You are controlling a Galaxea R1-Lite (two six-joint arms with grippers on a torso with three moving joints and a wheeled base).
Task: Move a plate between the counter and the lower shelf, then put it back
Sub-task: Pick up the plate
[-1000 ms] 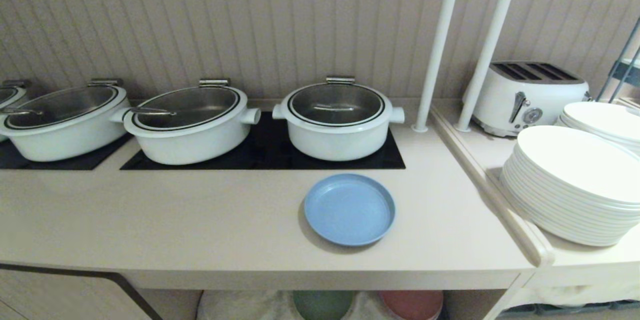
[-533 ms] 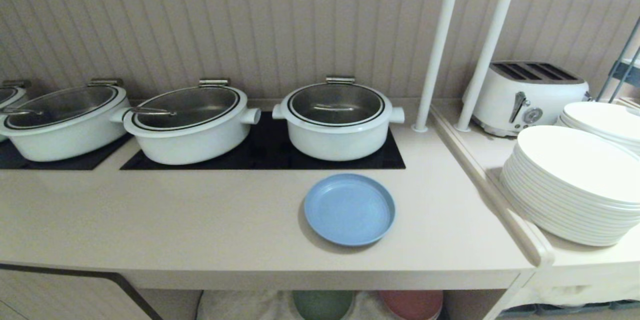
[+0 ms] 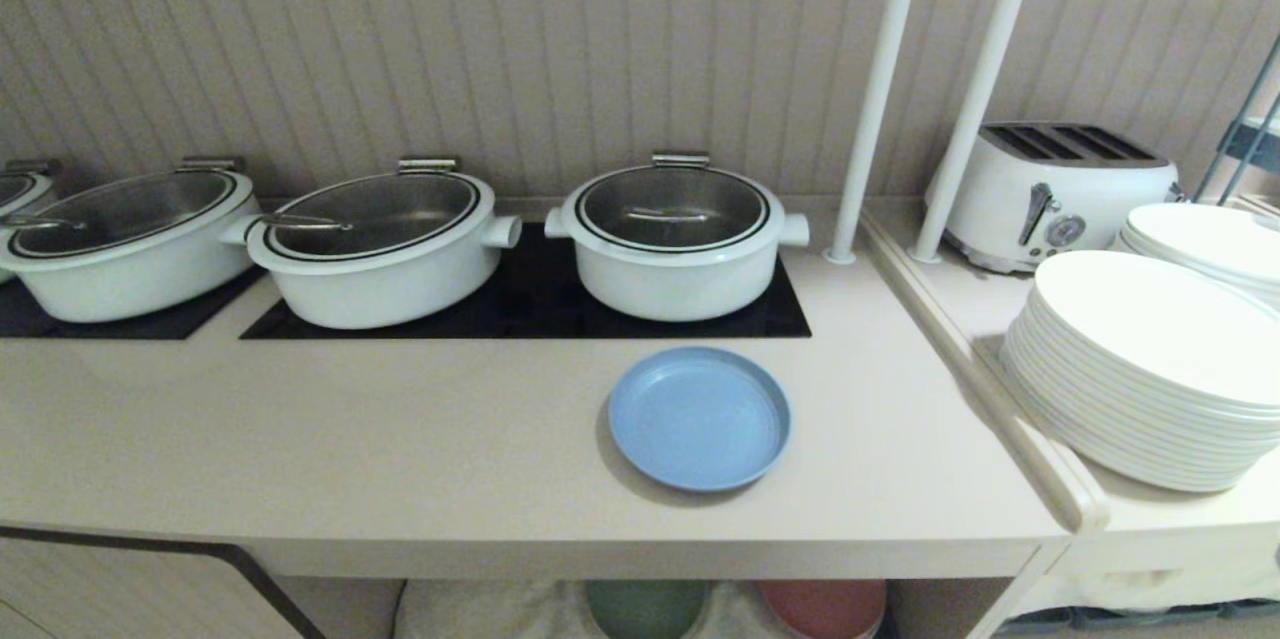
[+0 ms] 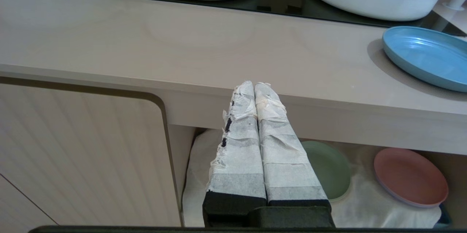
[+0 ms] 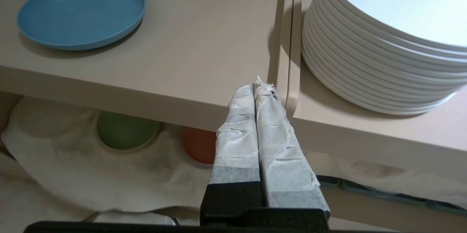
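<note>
Plate (image 3: 699,418): blue, flat on counter (image 3: 400,439), at six o'clock from the right-hand pot (image 3: 675,241). Lower shelf (image 4: 361,193) holds green and pink plates. Right gripper (image 5: 259,87) and left gripper (image 4: 254,86): fingers pressed together, empty, higher than the counter top. Step: approach, likely. Next move calls for parting the fingers and taking the rim.

You've got soft, even overhead light; plate (image 3: 699,418) casts faint shadow on counter (image 3: 400,439); white stack (image 5: 386,39) slightly blurred at edge.
</note>
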